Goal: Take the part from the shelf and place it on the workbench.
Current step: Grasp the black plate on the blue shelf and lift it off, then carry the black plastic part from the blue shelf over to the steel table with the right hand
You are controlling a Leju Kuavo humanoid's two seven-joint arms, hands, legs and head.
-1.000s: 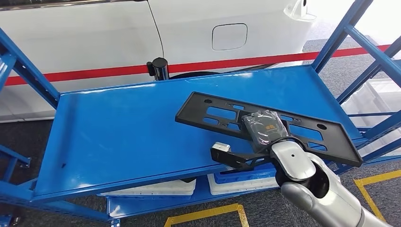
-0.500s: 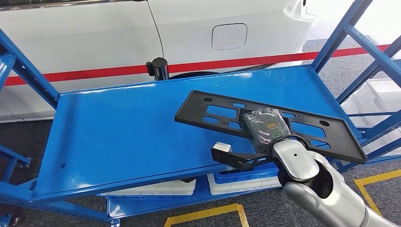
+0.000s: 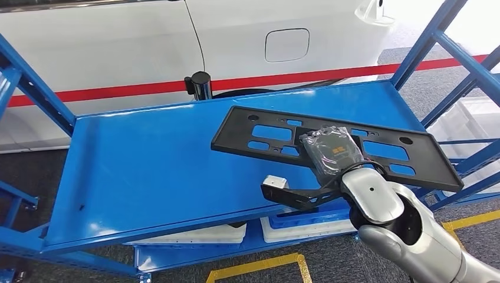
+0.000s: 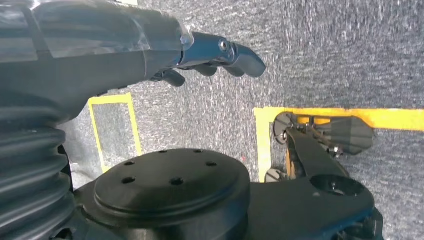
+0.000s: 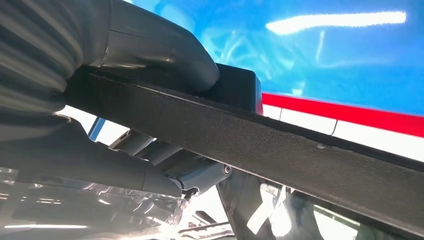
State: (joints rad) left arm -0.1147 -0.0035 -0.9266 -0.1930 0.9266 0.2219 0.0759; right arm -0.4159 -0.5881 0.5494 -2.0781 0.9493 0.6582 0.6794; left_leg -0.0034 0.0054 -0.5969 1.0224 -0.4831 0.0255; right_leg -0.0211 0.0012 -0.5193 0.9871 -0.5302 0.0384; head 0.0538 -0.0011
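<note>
No legible text, label, brand or number appears in my views. The orange marking on my right hand (image 3: 332, 154) cover is too small to read.

You're looking at a glossy painted-metal shelf (image 3: 159, 159) — bright blue, smooth, throwing back white glare. The part (image 3: 330, 144) is matt black plastic, its edge finely grained in the right wrist view. Your right hand (image 3: 331, 154) wears crinkled clear film over dark plastic; the forearm is brushed silver metal. The floor (image 4: 350, 50) is rough grey carpet — yellow tape lines on it.
</note>
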